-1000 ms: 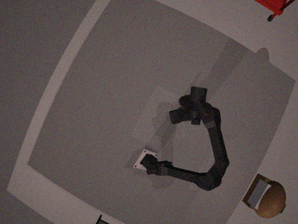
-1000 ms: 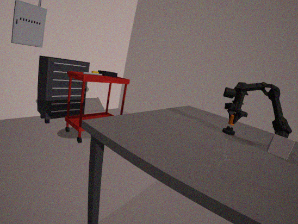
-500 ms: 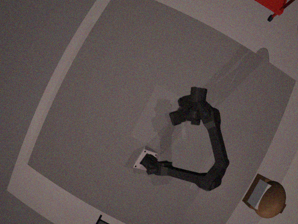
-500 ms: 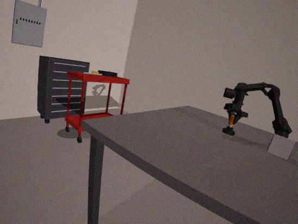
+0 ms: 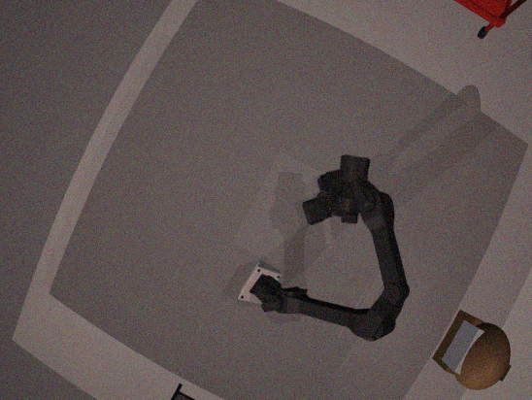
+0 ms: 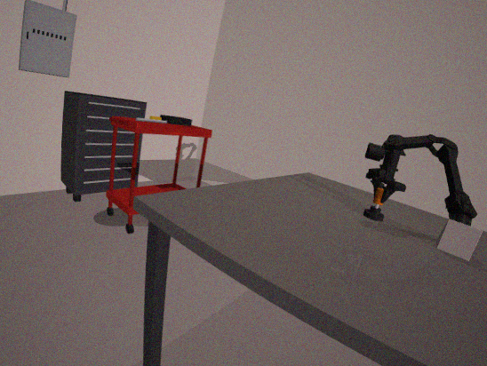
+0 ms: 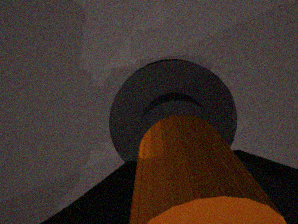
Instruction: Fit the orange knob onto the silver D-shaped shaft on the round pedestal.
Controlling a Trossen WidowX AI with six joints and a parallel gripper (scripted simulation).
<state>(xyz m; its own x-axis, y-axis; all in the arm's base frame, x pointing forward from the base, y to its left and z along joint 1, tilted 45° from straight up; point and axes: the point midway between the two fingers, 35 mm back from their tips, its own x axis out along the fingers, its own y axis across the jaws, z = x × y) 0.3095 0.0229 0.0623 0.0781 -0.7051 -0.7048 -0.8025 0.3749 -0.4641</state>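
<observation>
The orange knob (image 6: 379, 195) (image 7: 175, 160) is upright between the fingers of my gripper (image 6: 379, 191) (image 7: 183, 165), which is shut on it. The dark round pedestal (image 6: 373, 214) (image 7: 131, 95) stands on the table directly below the knob. In the exterior view a short length of the silver shaft (image 6: 377, 206) shows between the knob's lower end and the pedestal, so the knob is not down on the pedestal. In the wrist view the knob covers the shaft. The knob's hole and both flat sides are hidden. In the top view the arm hides knob and pedestal.
The arm's white base plate (image 5: 246, 291) is on the grey table (image 5: 170, 194) (image 6: 267, 231). A pale panel (image 6: 459, 240) shows in front of the arm's base in the exterior view. A red cart (image 6: 173, 129) and a dark drawer cabinet (image 6: 73, 138) stand beyond the table.
</observation>
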